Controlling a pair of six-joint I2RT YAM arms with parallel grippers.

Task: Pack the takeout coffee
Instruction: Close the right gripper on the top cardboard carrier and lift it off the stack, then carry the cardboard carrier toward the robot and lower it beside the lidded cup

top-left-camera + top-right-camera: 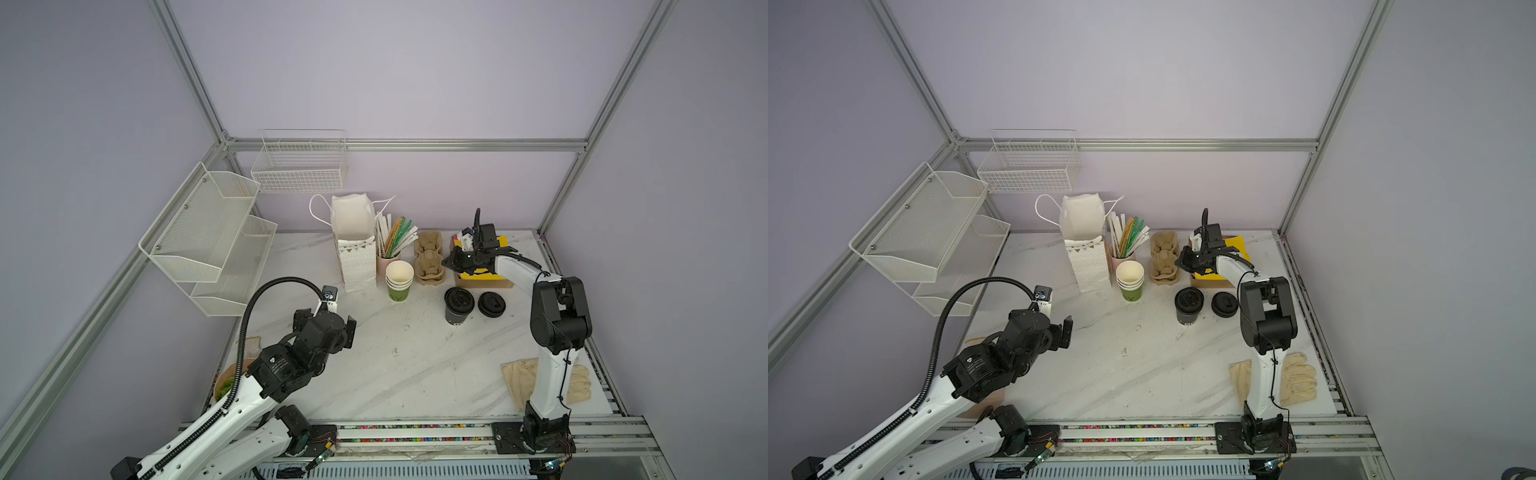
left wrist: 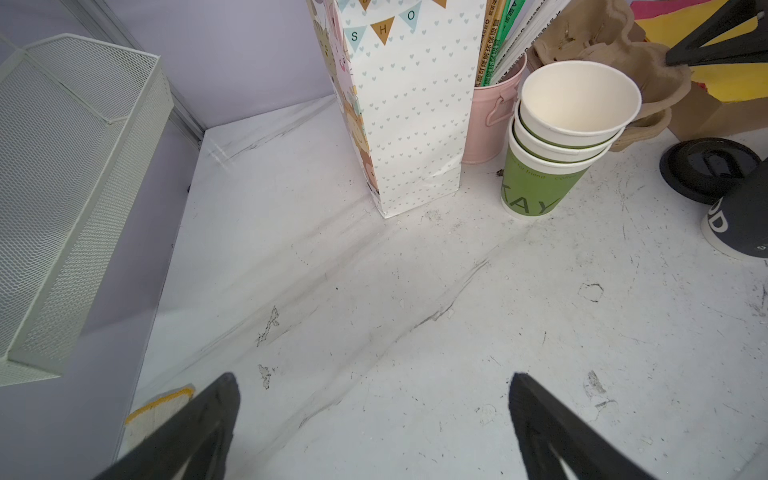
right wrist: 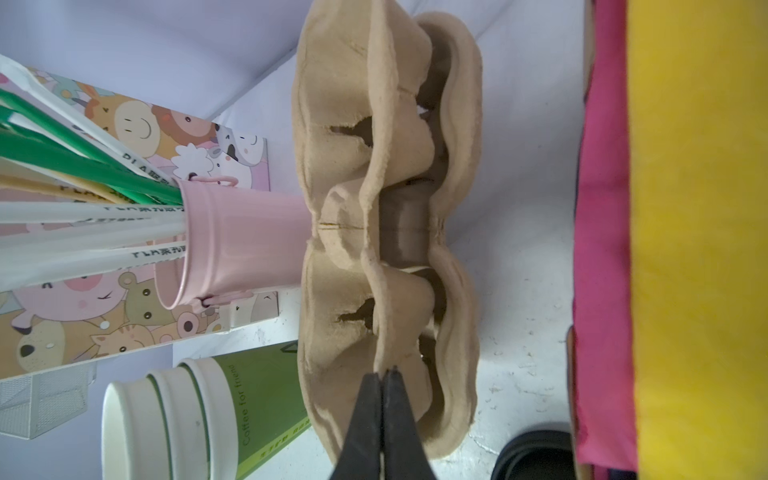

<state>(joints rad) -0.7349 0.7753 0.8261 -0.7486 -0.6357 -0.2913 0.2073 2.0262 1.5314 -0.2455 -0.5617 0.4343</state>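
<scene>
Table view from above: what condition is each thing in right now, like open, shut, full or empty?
paper bag: upright, open on top.
green cup stack: nested, top cup empty.
pink cup: upright, full of straws.
lidded cup: upright, closed.
spare lid: flat on the table.
pulp carrier: rim pinched.
left gripper: open, empty.
right gripper: shut on the pulp carrier.
</scene>
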